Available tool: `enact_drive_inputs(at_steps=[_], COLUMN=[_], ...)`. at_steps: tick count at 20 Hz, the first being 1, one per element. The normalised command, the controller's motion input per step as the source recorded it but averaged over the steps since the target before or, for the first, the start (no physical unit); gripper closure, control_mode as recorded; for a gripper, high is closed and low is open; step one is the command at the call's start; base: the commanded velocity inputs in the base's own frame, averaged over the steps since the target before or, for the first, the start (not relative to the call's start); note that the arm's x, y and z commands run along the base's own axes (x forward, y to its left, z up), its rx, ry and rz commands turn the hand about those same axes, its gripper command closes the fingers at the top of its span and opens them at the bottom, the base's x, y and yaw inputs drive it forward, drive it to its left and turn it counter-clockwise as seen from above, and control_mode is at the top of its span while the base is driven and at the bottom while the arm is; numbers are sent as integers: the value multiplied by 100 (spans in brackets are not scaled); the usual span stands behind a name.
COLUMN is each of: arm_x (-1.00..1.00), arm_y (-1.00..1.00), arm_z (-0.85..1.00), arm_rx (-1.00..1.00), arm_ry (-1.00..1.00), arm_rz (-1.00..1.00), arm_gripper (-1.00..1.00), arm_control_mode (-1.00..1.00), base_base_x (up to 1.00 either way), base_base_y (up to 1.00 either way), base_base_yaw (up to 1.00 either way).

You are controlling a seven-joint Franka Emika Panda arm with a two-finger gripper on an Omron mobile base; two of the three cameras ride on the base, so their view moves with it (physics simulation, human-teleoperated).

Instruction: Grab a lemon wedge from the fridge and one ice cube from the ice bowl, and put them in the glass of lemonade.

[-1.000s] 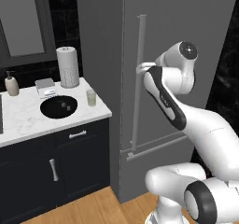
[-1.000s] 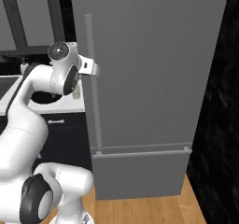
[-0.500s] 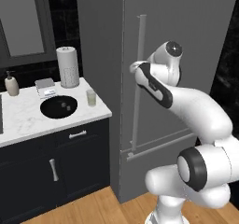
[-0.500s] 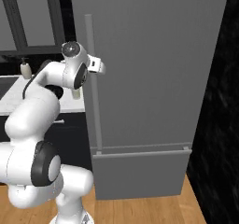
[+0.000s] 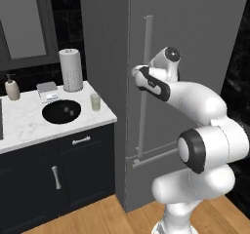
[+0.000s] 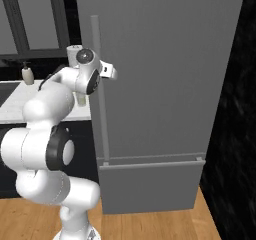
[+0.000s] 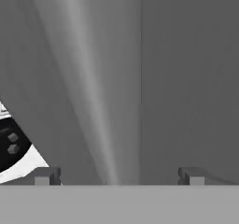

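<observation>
Jaws spread wide, our gripper [image 7: 116, 175] straddles the fridge's [image 5: 195, 28] bar handle [image 5: 145, 82] without clasping it, while the glass of lemonade [image 5: 95, 102] waits beside the ice bowl [image 5: 61, 111] on the counter [image 5: 29, 126]

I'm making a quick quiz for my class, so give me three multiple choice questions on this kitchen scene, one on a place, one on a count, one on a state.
1. Where does the glass of lemonade stand?
A. on the counter right of the ice bowl
B. on the floor
C. inside the bowl

2. How many ice cubes lie in the bowl?
A. none
B. two
C. five

3. The fridge door is
A. wide open
B. removed
C. shut

Answers: 1 A, the left base view shows it beside the bowl; 2 B, two small cubes show; 3 C, the door lies flush, with the open gripper straddling its handle.
</observation>
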Motion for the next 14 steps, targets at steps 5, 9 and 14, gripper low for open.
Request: enact_drive_inputs(at_steps=[5, 9, 14], arm_x=[58, 58, 43], arm_y=[0, 0, 0], arm_z=[-18, -18, -12], arm_rx=[0, 0, 0], arm_ry=[0, 0, 0], arm_rz=[0, 0, 0], arm_gripper=[-100, -100, -100], arm_control_mode=[-100, -100, -100], base_base_x=[0, 0, 0], base_base_y=[0, 0, 0], base_base_yaw=[0, 0, 0])
